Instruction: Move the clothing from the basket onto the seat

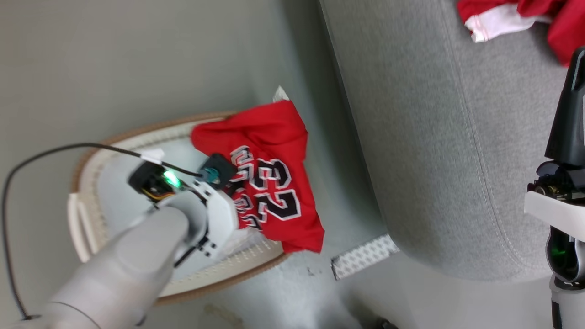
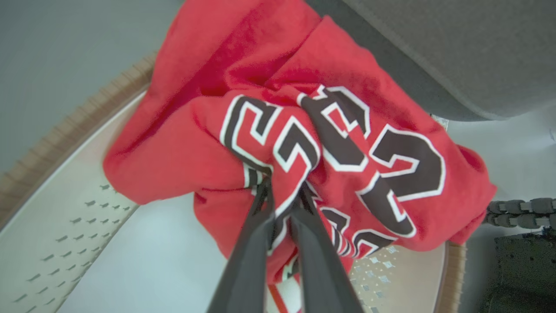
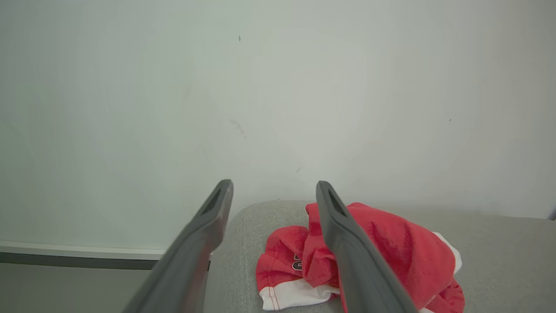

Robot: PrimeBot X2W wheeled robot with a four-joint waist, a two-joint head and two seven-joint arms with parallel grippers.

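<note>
Red jersey (image 1: pixel 274 137), centre frame, sits pinched in the closed left jaws at the basket (image 1: pixel 228 274); right jaws gape empty. Gripped by one thin fold, it may slip mid-lift.

A pale grey forearm (image 1: pixel 137 256) with black cable (image 1: pixel 55 150), green light (image 1: pixel 172 179) and dark-fingered left gripper (image 2: pixel 284 187).

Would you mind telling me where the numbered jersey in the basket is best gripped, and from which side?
Pinch the raised fold across the numerals of the numbered jersey, coming down from above the basket. The cloth bunches into a ridge there, while its far edge drapes over the rim; the left gripper is shut on that fold.
</note>
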